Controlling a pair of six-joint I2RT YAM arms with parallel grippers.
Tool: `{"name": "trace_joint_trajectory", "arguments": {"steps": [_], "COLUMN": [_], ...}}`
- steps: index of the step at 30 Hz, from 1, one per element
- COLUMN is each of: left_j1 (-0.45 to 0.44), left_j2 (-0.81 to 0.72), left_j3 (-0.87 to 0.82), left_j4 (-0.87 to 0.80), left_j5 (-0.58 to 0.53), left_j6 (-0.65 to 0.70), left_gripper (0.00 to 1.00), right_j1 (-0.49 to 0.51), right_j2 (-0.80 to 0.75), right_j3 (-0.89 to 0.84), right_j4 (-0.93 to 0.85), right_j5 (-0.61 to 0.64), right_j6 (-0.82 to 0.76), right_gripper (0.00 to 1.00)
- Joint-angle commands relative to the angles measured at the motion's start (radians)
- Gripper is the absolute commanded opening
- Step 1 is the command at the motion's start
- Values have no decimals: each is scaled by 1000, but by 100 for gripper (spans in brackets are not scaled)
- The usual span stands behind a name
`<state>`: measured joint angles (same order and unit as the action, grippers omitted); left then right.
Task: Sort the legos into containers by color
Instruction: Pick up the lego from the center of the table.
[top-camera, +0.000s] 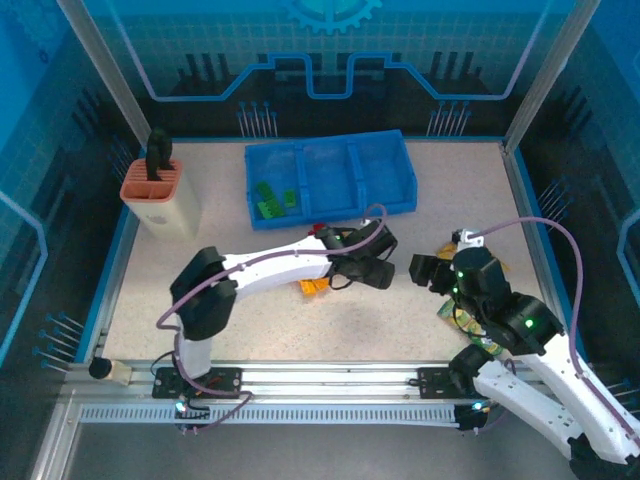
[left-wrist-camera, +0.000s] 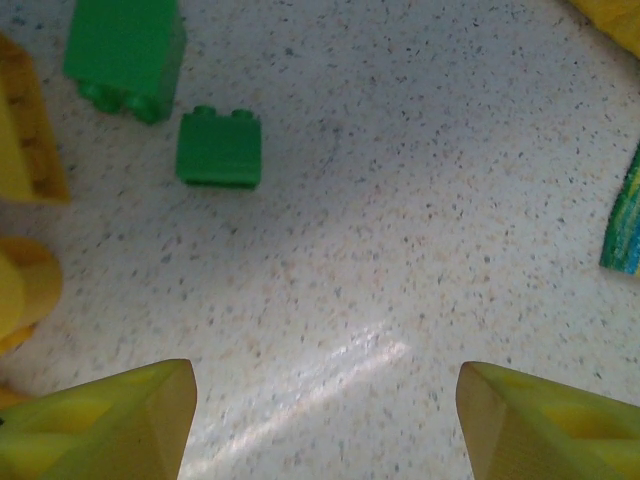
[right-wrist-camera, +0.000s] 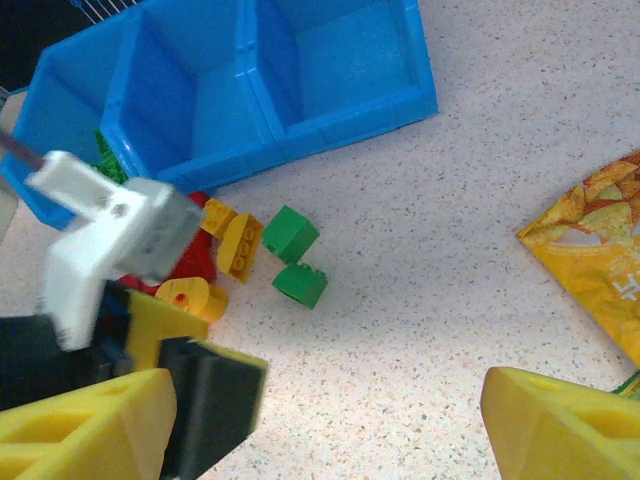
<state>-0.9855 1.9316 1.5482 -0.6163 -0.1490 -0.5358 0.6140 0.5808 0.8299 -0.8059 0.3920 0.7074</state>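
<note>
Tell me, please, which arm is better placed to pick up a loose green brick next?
Probably the left: the left gripper, open and empty, hovers just short of the green brick, while the right gripper, also open, sits farther off near the snack bag.

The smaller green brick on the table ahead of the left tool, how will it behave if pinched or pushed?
The smaller green brick looks like rigid moulded plastic, so it probably won't flex. It's boxy and rests on a flat face, so a push should slide it across the table, not roll it. Being small, it's likely light.
</note>
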Motion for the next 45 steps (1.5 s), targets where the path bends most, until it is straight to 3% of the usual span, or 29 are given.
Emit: {"name": "trace_joint_trajectory", "arguments": {"steps": [1,18,27,31,39,45], "left_j1": [26,105,111,111,111,110], "left_j2": [73,300,381,401,390,320], "left_j3": [74,244,348,370,362,324], "left_j4": [-56,-122,-158,-169,-196,-206], "left_j5": [15,15,20,17,-6,-17], "left_j6": [55,124,143,142,142,149], "left_gripper": [70,69,64,56,27,25], "right_j1": [-10,-10,-11,-11,-11,-11], "right_j2": [-19,-65,-99,-112,-127,-136], "right_j3": [-10,-86,-91,-94,-105,-114], "right_j4": [-30,-18,-44,-53,-53,-52], "right_j5": [1,-35,-26,-22,-24,-28], "right_j6": [20,52,63,68,82,86], "right_gripper": [81,82,81,81,81,81]}}
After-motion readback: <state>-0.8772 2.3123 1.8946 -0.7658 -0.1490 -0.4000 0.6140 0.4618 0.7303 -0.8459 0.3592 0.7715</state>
